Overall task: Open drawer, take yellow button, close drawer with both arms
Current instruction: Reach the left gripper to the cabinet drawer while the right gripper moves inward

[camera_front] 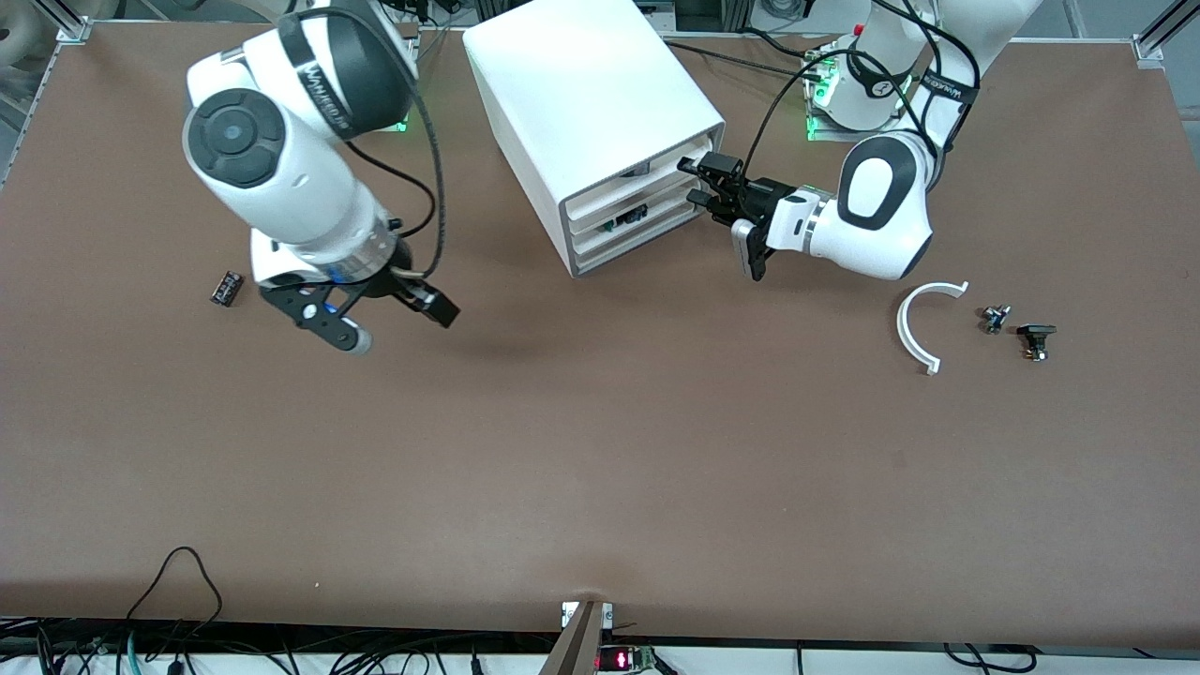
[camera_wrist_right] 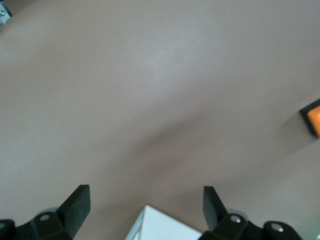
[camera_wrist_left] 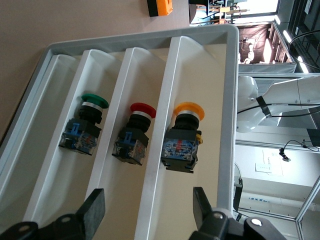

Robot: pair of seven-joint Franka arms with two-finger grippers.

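Note:
The white cabinet stands toward the robots' side of the table. My left gripper is open at the front of the drawer, at its end toward the left arm. In the left wrist view the open fingers are before the cabinet's open front, seen from the front with its shelves. The button, orange-capped, lies in one compartment, a red-capped one and a green-capped one each in another. My right gripper is open and empty over bare table; it also shows in the right wrist view.
A small black part lies toward the right arm's end. A white curved piece and two small dark parts lie toward the left arm's end. An orange cube sits on the table; it also shows in the right wrist view.

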